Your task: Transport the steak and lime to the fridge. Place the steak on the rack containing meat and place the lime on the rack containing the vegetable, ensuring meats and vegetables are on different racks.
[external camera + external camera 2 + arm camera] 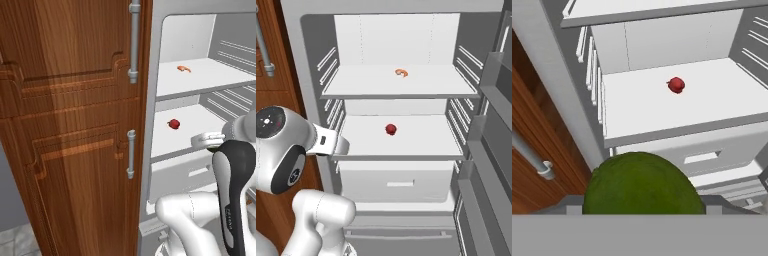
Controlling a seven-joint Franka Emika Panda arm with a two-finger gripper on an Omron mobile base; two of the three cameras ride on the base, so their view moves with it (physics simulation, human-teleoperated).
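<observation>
The lime (643, 184) sits pinched in the gripper (643, 205), just outside the open fridge (311, 60), in front of the lower shelf (712, 107), where the vegetable (390, 129) lies. The meat (401, 73) rests on the upper rack (356, 87).

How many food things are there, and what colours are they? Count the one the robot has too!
Orange: 1, the small orange curved piece of meat on the higher white shelf.
Red: 1, the small red round vegetable on the lower white shelf.
Green: 1, the dark green round lime between the gripper fingers.
Total: 3
</observation>
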